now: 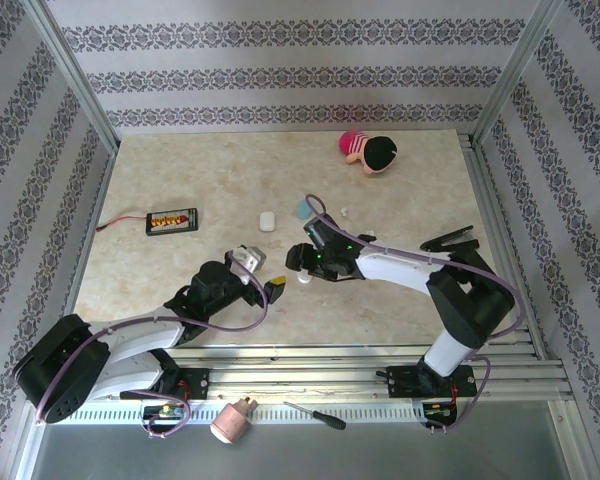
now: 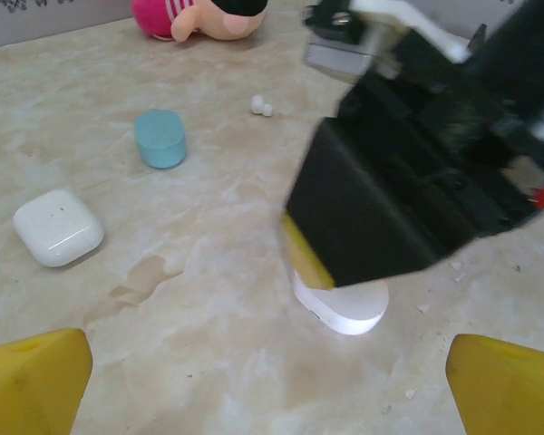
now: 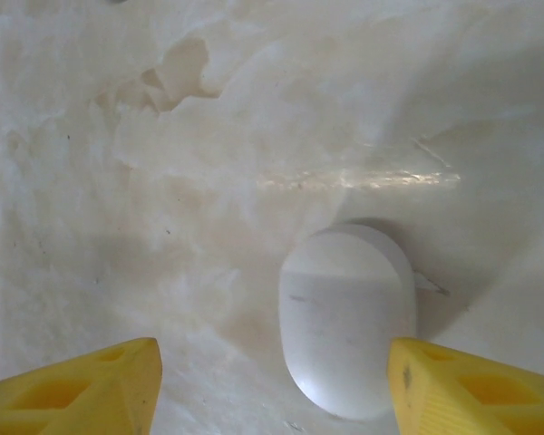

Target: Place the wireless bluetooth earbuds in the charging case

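Note:
A closed white pebble-shaped charging case (image 3: pixel 347 322) lies flat on the table between the yellow fingers of my right gripper (image 3: pixel 272 385). The jaws stand open, with the case close to the right finger and far from the left one. From the left wrist the same case (image 2: pixel 349 306) pokes out under the right gripper's black and yellow finger (image 2: pixel 363 208). My left gripper (image 2: pixel 267 385) is open and holds nothing, just short of that case. Two tiny white earbuds (image 2: pixel 261 107) lie farther back, beside a light blue case (image 2: pixel 160 138) and another white case (image 2: pixel 58 227).
A pink plush toy (image 1: pixel 368 150) lies at the back. A small abacus-like object with a red cord (image 1: pixel 172 220) sits at the left. Both arms meet near the table's middle (image 1: pixel 302 272). A screwdriver (image 1: pixel 315 415) and a pink object (image 1: pixel 233 420) lie off the front edge.

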{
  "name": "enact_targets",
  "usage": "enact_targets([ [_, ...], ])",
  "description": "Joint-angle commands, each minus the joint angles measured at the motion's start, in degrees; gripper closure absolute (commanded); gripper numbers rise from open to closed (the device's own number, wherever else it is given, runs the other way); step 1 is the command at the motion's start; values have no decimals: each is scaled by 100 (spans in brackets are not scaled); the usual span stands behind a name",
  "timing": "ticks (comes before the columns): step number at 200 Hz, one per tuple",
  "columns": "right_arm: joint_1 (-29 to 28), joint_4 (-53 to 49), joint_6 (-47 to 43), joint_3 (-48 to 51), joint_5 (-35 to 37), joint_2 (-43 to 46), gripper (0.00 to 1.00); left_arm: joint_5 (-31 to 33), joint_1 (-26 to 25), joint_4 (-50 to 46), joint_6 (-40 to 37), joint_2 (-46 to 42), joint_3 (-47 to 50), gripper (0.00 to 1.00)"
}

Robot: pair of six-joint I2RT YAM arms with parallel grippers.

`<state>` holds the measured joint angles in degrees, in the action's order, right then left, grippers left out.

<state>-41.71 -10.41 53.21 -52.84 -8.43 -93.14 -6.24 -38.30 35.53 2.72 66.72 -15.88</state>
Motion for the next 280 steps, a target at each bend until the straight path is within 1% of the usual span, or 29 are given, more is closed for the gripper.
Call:
enact_targets([
  [1, 261, -2, -303, 327, 444, 654, 31, 492, -102, -691, 520, 174, -449, 0],
  [13, 526, -115, -419, 549, 618, 967, 29, 816, -208, -1073, 747, 299, -685, 0],
  [27, 882, -168, -619, 827, 658, 1345, 27, 1251, -419, -1368, 1048, 452, -908, 0],
  [48, 1366, -393, -1047, 1142, 816, 1920, 25, 1783, -690, -2001, 1910, 770, -1344, 0],
  [75, 1860, -564, -1531, 1481, 836, 2576, 24, 2504, -1214, -2970, 2534, 1328, -2123, 0],
  [91, 2097, -566, -1720, 1692, 771, 2893, 23, 2846, -1435, -3612, 3290, 1692, -2634, 0],
  [106, 2280, -594, -1827, 1858, 703, 3129, 23, 2879, -1562, -4030, 3794, 2105, -3067, 0],
  [120, 2428, -594, -1900, 1994, 604, 3308, 23, 2838, -1651, -4324, 4066, 2516, -3487, 0],
  [148, 2683, -637, -2031, 2187, 347, 3508, 23, 2612, -1698, -4637, 4157, 3148, -4074, 0],
  [178, 2863, -689, -2160, 2353, 133, 3717, 23, 2730, -1698, -4694, 4230, 3429, -4265, 3],
  [183, 2880, -683, -2157, 2386, 125, 3752, 23, 2712, -1697, -4704, 4198, 3466, -4302, 4],
  [196, 2924, -678, -2163, 2452, 96, 3841, 23, 2683, -1698, -4750, 4149, 3616, -4420, 12],
  [216, 2982, -688, -2148, 2531, 63, 3947, 23, 2689, -1698, -5178, 4219, 3876, -4745, 18],
  [228, 3007, -699, -2151, 2566, 60, 4003, 23, 2689, -1698, -5266, 4210, 3967, -4849, 22],
  [250, 3040, -708, -2130, 2618, 38, 4093, 23, 2732, -1697, -5232, 4198, 3989, -4846, 34],
  [280, 3065, -716, -2099, 2641, 34, 4164, 23, 2687, -1698, -5263, 4269, 4020, -4790, 36],
])
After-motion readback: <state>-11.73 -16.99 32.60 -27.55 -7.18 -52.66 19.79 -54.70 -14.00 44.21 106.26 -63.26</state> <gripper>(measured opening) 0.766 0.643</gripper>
